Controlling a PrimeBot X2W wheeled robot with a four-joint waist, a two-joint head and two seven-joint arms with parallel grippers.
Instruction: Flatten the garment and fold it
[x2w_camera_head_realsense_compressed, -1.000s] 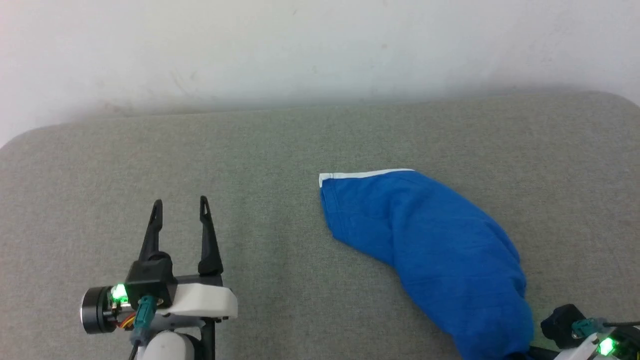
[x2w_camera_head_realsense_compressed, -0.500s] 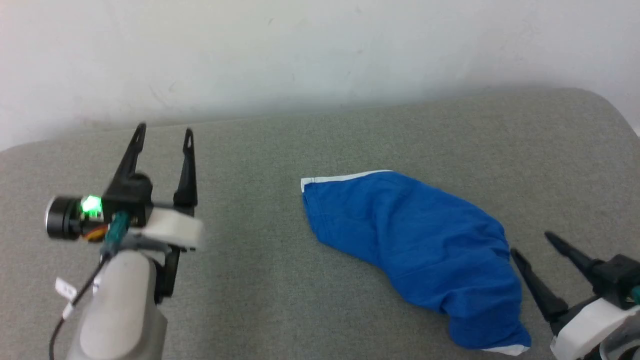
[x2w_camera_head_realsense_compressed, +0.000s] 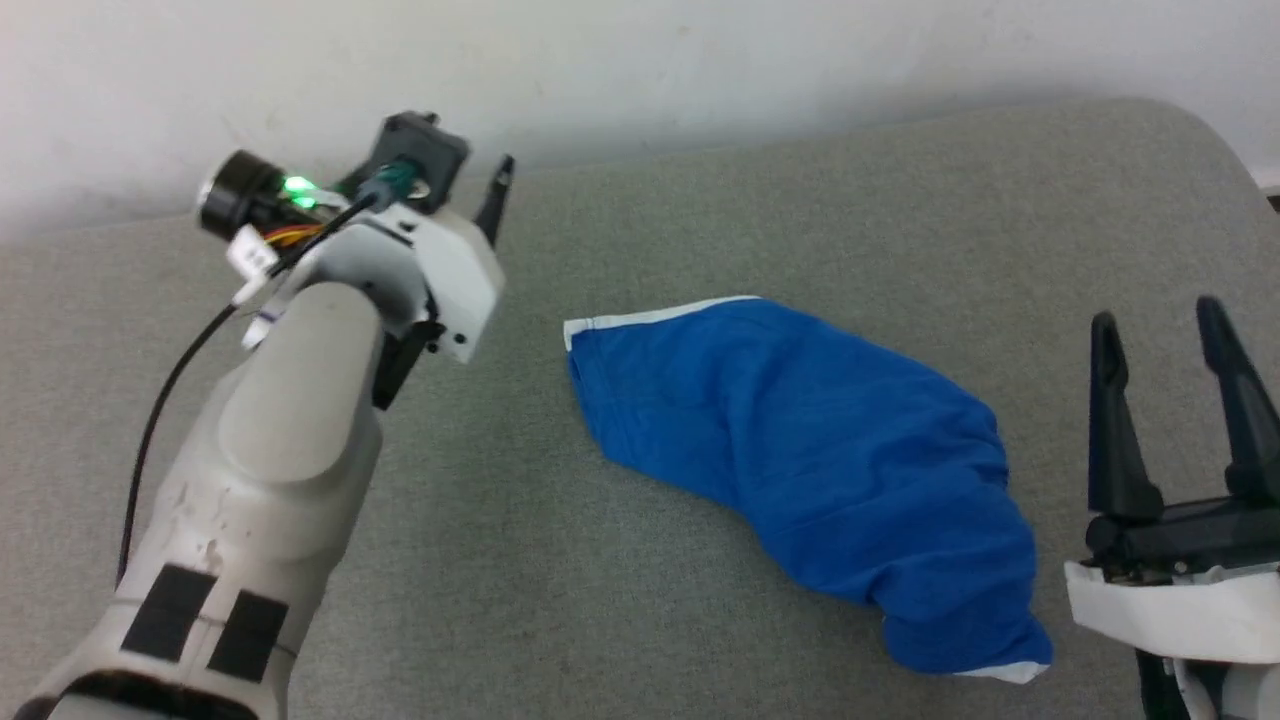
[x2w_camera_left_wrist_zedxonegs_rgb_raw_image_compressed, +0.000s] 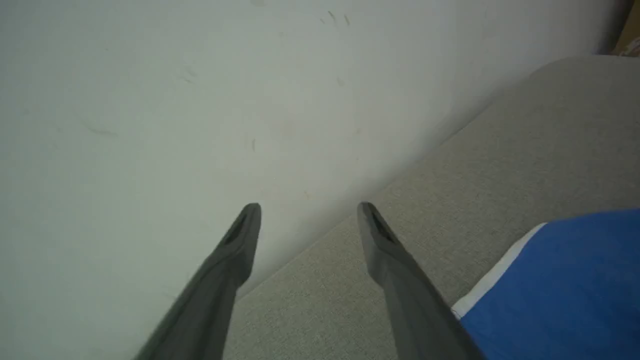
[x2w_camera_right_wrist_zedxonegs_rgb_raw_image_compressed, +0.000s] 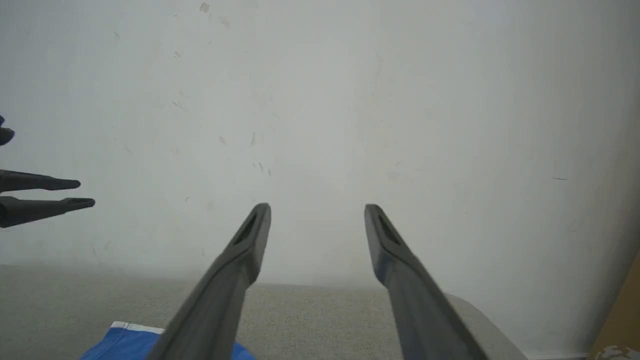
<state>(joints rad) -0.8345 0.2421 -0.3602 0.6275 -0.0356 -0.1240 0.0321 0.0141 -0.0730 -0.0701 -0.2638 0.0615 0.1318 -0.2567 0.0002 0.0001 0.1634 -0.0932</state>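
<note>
A grey fabric surface (x2w_camera_head_realsense_compressed: 600, 600) runs back to a white wall (x2w_camera_head_realsense_compressed: 700, 60). A bright blue garment (x2w_camera_head_realsense_compressed: 800, 450) lies rumpled right of centre, slanting from upper left to lower right, with a white band at each end. A pale forearm (x2w_camera_head_realsense_compressed: 280, 430) reaches toward the wall, one dark finger of the left pincer (x2w_camera_head_realsense_compressed: 480, 190) showing. At lower right, the right pincer (x2w_camera_head_realsense_compressed: 1155, 315) points up, fingers apart and empty, just beside the garment.

No text I can actually read here

The white hem band (x2w_camera_head_realsense_compressed: 660, 314) on the blue garment (x2w_camera_head_realsense_compressed: 800, 460) looks plain from this angle. The little white tag (x2w_camera_head_realsense_compressed: 250, 258) hanging off the left arm (x2w_camera_head_realsense_compressed: 290, 420) is way too small to make out.
</note>
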